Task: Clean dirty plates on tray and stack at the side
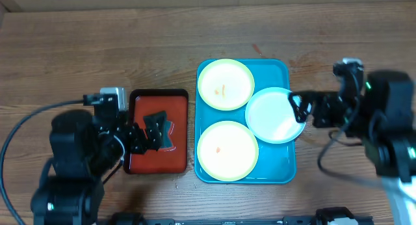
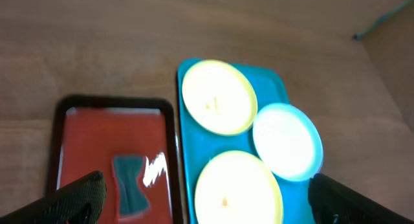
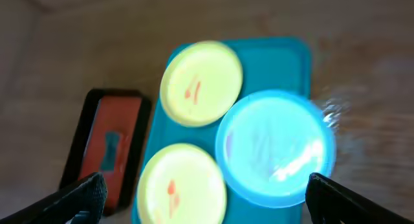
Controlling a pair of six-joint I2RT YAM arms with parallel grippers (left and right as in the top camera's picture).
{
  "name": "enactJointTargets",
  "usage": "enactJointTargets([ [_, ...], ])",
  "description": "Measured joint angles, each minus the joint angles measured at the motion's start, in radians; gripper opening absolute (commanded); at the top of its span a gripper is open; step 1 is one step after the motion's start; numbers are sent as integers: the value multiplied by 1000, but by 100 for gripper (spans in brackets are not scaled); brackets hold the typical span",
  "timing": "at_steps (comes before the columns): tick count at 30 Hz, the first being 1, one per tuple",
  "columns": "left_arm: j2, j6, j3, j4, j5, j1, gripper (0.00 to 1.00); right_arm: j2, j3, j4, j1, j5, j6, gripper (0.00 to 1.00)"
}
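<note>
A blue tray [image 1: 276,168] holds three plates. A yellow-green plate [image 1: 225,84] with orange specks lies at the back, another [image 1: 227,150] with one speck at the front, and a white bluish-rimmed plate [image 1: 275,115] rests on the right rim. My left gripper [image 1: 151,135] hovers open over the red tray, above a dark sponge [image 1: 161,131]. My right gripper [image 1: 299,108] is open high above the white plate's right edge. The wrist views show both grippers' fingers [image 2: 207,201] [image 3: 207,198] spread wide and empty above the trays.
A smaller red tray [image 1: 138,161] with a black rim sits left of the blue tray. Bare wood tabletop [image 1: 130,49] surrounds both trays. A table edge and wall show at the back.
</note>
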Motion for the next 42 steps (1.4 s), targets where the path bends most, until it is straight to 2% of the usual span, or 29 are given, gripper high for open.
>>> enactJointTargets([
  [2,33,0,16,-25,23,0,100,60,2,-35,0,-34,0,100],
  [7,79,0,18,-91,69,0,100,179,-70,-60,41,-70,-1,84],
  [9,90,3,18,-97,74,0,100,203,-157,-14,91,-69,-3,75],
  [17,128,25,18,-99,80,0,100,226,-552,310,314,50,129,68],
  [22,154,26,18,-100,80,0,100,236,-675,487,370,68,180,67],
  [24,167,25,18,-100,80,0,100,249,-691,525,388,69,185,52],
  [29,211,26,18,-112,80,0,100,289,-693,580,399,124,232,23],
  [33,245,26,18,-128,80,0,100,346,-694,635,398,175,290,6],
  [37,264,25,18,-144,76,0,100,376,-678,654,393,187,319,4],
  [42,264,10,17,-188,-30,0,97,399,-631,632,356,227,341,4],
])
